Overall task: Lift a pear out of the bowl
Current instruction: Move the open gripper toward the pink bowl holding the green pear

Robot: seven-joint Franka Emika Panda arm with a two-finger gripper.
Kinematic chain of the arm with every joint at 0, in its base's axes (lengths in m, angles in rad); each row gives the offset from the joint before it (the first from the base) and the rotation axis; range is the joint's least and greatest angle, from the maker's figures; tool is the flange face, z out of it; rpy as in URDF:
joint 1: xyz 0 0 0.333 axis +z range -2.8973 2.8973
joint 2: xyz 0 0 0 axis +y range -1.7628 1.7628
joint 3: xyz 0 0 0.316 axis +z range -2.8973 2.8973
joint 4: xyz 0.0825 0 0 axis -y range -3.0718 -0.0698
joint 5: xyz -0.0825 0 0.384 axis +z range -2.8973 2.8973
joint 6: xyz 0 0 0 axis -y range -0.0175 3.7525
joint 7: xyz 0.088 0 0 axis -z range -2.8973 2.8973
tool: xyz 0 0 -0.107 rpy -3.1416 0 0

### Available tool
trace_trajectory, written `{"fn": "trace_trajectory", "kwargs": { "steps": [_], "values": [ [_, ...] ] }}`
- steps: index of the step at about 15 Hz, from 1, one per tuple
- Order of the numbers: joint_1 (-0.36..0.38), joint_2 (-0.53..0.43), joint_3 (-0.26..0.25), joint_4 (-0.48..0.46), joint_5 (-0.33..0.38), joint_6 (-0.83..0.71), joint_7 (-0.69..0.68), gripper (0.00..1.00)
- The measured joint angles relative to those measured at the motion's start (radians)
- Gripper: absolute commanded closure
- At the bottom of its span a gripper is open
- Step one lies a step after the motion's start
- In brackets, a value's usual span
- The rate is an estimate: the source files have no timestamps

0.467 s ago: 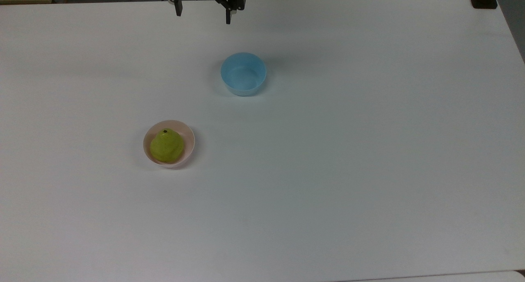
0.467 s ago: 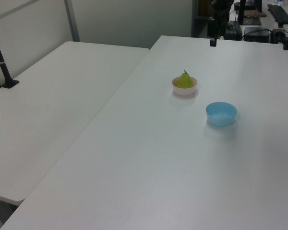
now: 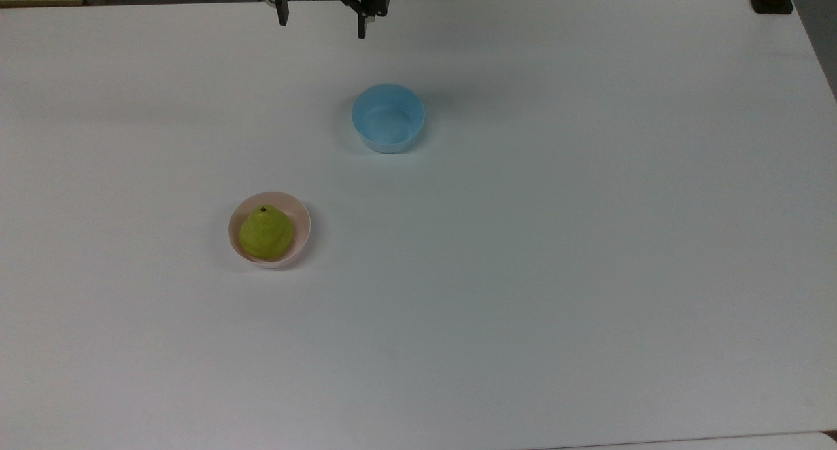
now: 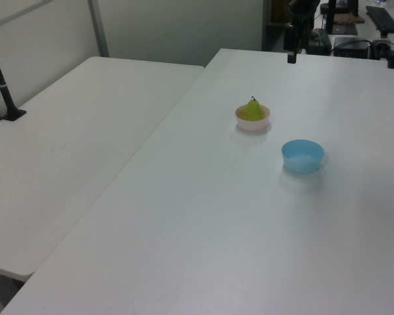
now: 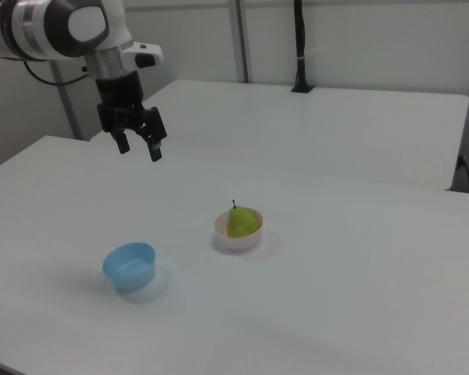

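Pear [image 3: 265,233] sits upright in the pink bowl [image 3: 300,218] on the white counter [image 3: 588,241]. Light blue bowl [image 3: 388,118] stands well apart. Tool [image 5: 139,147] hangs above the counter, fingers spread, holding nothing.

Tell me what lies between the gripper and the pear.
Nothing but bare table: in the top view, the open gripper hangs at the far edge, the pear sits in the pink bowl, and the blue bowl stands aside.
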Motion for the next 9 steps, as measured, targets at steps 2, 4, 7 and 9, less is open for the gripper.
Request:
{"fn": "trace_trajectory", "kwargs": {
  "steps": [2,4,7,9],
  "values": [
    [-0.005,0.000,0.000,0.000,0.000,0.000,0.000,0.00],
    [-0.009,0.000,-0.001,0.000,0.000,0.000,0.000,0.00],
    [-0.013,0.001,-0.003,0.001,0.000,0.001,0.000,0.00],
    [-0.019,0.004,-0.003,0.006,0.000,0.006,0.000,0.00]
  ]
}}
